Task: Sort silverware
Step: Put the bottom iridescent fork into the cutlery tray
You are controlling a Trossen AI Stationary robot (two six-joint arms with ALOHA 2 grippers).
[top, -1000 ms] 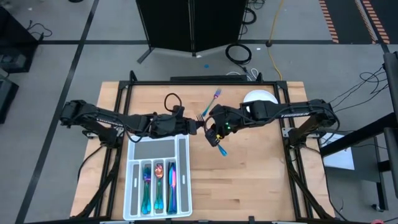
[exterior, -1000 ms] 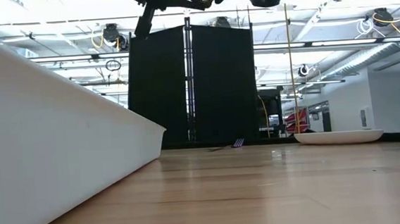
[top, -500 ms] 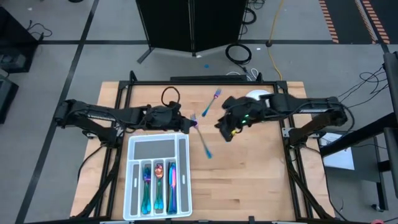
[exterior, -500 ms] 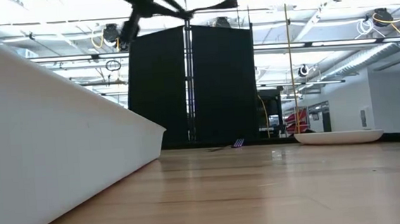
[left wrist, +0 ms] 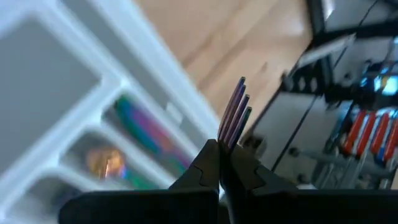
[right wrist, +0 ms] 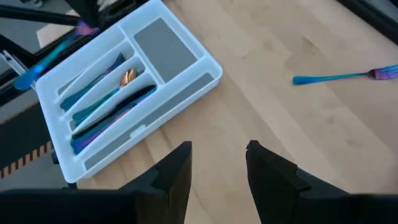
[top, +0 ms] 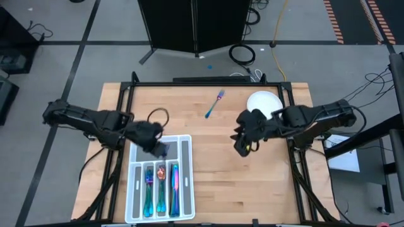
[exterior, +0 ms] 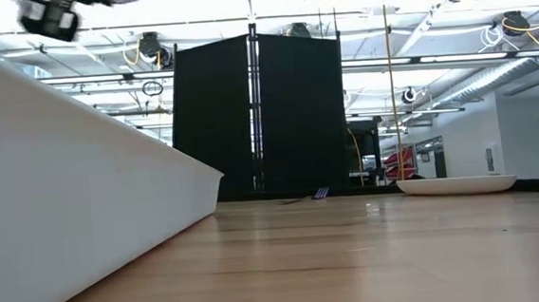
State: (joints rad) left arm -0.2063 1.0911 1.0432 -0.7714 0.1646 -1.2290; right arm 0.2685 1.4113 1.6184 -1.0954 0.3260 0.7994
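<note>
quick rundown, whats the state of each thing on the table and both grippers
left gripper: shut on a fork, above the tray
held fork: tines pointing out from the fingers
right gripper: open, holding nothing
tray: three slots filled
loose fork: lying flat on the table
plate: resting on the table

In the left wrist view the fork (left wrist: 234,111) shows only its tines — the left pincer (left wrist: 219,163) hides the handle. The tray (left wrist: 59,106) is blurred there. From above, the pieces in the tray's slots (top: 160,183) can be told apart.
</note>
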